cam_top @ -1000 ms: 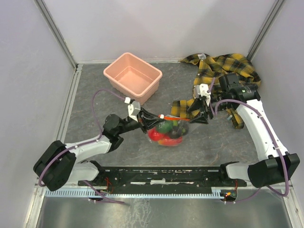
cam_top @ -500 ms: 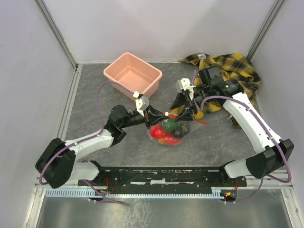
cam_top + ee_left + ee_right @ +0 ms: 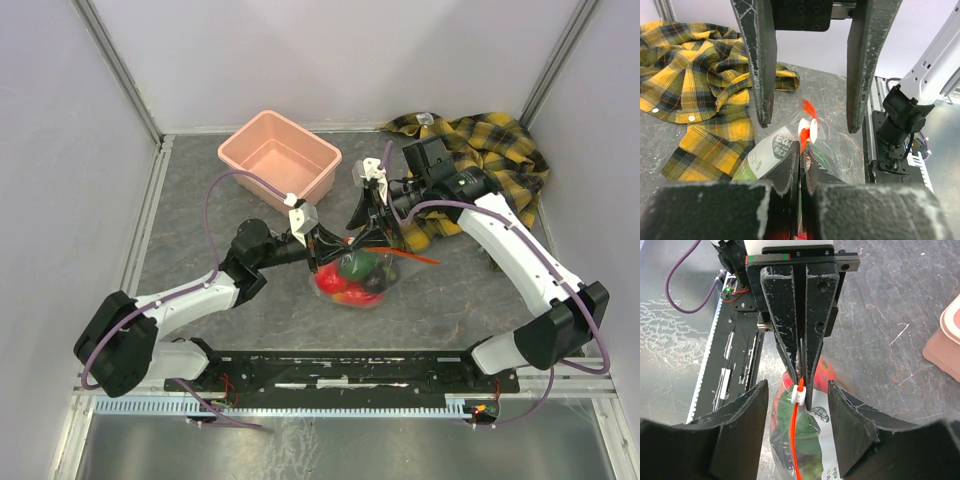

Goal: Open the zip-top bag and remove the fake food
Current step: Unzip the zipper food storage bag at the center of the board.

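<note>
Zip-top bag (image 3: 360,280) hangs near plaid shirt (image 3: 490,150) (perhaps touching).

You're looking at a lab test cell, not a home. Plain pale walls (image 3: 340,50) box in a grey tabletop (image 3: 180,170). Aluminium posts (image 3: 118,70) climb the upper corners, and a black rail (image 3: 350,372) with bare wiring along the bottom edge carries two robot arms (image 3: 190,300).

Zip-top bag (image 3: 385,272) held up above mid-table (image 3: 200,200), fake food (image 3: 340,285) sitting inside it. Tub (image 3: 312,190) standing behind-left of it, shirt (image 3: 490,140) sprawling behind-right. Left gripper (image 3: 320,252) holding bag's left end; right gripper (image 3: 372,238) hanging over its rear edge.
</note>
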Controlling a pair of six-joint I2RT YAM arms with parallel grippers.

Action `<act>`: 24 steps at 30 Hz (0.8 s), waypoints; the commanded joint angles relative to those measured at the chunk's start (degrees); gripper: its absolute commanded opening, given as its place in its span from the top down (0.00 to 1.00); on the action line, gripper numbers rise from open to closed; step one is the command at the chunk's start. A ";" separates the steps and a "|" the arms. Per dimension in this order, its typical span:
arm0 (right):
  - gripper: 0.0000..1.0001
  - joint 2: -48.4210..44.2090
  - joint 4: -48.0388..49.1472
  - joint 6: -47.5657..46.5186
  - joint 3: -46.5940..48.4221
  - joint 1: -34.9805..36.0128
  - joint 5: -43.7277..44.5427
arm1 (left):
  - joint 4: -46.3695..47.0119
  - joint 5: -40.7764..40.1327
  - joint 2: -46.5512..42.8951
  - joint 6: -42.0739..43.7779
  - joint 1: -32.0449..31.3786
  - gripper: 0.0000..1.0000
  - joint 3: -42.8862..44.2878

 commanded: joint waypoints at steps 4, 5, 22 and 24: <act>0.44 -1.22 1.37 0.52 -2.02 0.04 0.71 | -0.19 1.04 -2.04 3.03 -0.34 0.97 2.24; 0.45 -1.39 1.08 0.15 -2.38 0.06 0.55 | -0.19 1.05 -2.00 2.94 -0.48 0.97 2.24; 0.58 -2.13 0.36 0.30 -2.83 0.00 -1.52 | -0.15 1.05 -1.94 2.30 -0.74 0.97 1.86; 0.60 -2.24 0.46 0.63 -2.97 -0.01 -1.48 | -0.15 1.05 -2.12 2.22 -0.77 0.97 1.74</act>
